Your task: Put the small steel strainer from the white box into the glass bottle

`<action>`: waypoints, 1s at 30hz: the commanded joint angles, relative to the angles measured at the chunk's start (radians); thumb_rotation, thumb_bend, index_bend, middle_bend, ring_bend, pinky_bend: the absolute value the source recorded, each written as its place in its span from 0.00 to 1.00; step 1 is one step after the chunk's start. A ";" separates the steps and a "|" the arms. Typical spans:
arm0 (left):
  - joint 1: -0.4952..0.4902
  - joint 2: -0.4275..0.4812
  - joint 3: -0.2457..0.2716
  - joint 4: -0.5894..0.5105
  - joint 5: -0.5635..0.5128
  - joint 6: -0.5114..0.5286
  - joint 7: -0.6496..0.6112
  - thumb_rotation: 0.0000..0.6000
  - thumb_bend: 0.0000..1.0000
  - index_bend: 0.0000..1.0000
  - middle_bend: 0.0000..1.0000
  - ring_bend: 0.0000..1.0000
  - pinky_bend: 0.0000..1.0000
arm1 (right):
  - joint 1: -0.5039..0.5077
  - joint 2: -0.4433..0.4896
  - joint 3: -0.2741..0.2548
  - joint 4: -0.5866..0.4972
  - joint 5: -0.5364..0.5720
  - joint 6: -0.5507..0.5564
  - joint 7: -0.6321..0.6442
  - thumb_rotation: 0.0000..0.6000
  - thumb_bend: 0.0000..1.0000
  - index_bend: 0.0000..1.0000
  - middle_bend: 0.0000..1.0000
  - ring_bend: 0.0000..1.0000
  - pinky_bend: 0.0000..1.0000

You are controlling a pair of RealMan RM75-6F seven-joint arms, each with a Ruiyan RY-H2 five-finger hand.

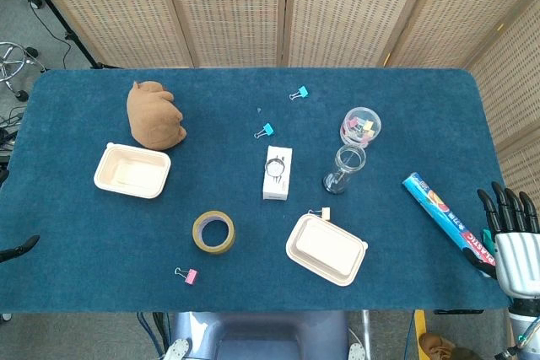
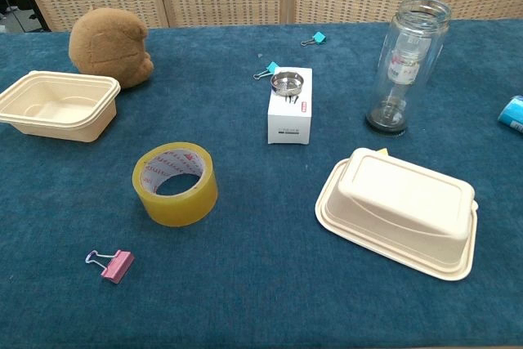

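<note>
A small steel strainer (image 1: 277,164) (image 2: 287,82) sits on top of a white box (image 1: 277,180) (image 2: 290,112) near the middle of the blue table. An upright empty glass bottle (image 1: 346,168) (image 2: 404,63) stands to the right of the box, a short gap away. My right hand (image 1: 510,238) hangs at the table's right front edge, fingers spread and holding nothing, far from the box. Only the thumb and a fingertip of my left hand show at the left edge of the head view; the rest of the hand is out of sight.
A jar of clips (image 1: 360,125) stands behind the bottle. An upturned beige container (image 1: 326,249) (image 2: 400,208), an open beige tray (image 1: 132,170) (image 2: 59,105), a tape roll (image 1: 213,231) (image 2: 175,183), a brown plush (image 1: 153,114), a blue foil box (image 1: 445,218) and several binder clips lie around.
</note>
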State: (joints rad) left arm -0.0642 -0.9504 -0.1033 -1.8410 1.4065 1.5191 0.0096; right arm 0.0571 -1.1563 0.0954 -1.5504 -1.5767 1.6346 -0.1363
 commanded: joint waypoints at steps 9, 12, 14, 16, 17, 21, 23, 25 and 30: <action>0.002 0.005 0.001 0.000 0.003 0.003 -0.014 1.00 0.11 0.00 0.00 0.00 0.00 | 0.017 0.013 0.011 -0.024 -0.008 -0.015 -0.008 1.00 0.08 0.05 0.00 0.00 0.00; 0.003 0.005 0.001 0.002 0.002 0.003 -0.018 1.00 0.11 0.00 0.00 0.00 0.00 | 0.033 0.032 0.022 -0.062 -0.021 -0.021 -0.018 1.00 0.08 0.05 0.00 0.00 0.00; 0.003 0.006 0.000 0.002 0.000 0.002 -0.021 1.00 0.11 0.00 0.00 0.00 0.00 | 0.050 0.046 0.033 -0.092 -0.031 -0.032 -0.023 1.00 0.08 0.05 0.00 0.00 0.00; 0.003 0.007 0.000 0.001 0.000 0.002 -0.025 1.00 0.11 0.00 0.00 0.00 0.00 | 0.072 0.063 0.046 -0.128 -0.032 -0.055 -0.028 1.00 0.08 0.06 0.00 0.00 0.00; 0.004 0.008 0.001 0.000 0.002 0.003 -0.027 1.00 0.11 0.00 0.00 0.00 0.00 | 0.085 0.069 0.055 -0.144 -0.035 -0.064 -0.037 1.00 0.08 0.06 0.00 0.00 0.00; 0.007 0.008 0.002 0.002 0.006 0.008 -0.030 1.00 0.11 0.00 0.00 0.00 0.00 | 0.147 0.092 0.095 -0.213 -0.021 -0.129 -0.069 1.00 0.08 0.07 0.00 0.00 0.00; 0.007 0.009 0.002 0.003 0.005 0.007 -0.035 1.00 0.11 0.00 0.00 0.00 0.00 | 0.181 0.113 0.112 -0.268 0.004 -0.183 -0.077 1.00 0.08 0.07 0.00 0.00 0.00; 0.006 0.011 0.001 0.005 0.002 0.005 -0.040 1.00 0.11 0.00 0.00 0.00 0.00 | 0.210 0.128 0.125 -0.318 0.025 -0.227 -0.099 1.00 0.08 0.07 0.00 0.00 0.00; 0.001 0.014 0.002 0.006 0.001 -0.008 -0.048 1.00 0.11 0.00 0.00 0.00 0.00 | 0.318 0.127 0.179 -0.423 0.115 -0.367 -0.151 1.00 0.11 0.11 0.00 0.00 0.00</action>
State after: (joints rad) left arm -0.0623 -0.9368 -0.1024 -1.8348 1.4069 1.5124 -0.0379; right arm 0.3218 -1.0346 0.2414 -1.9229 -1.5121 1.3276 -0.2548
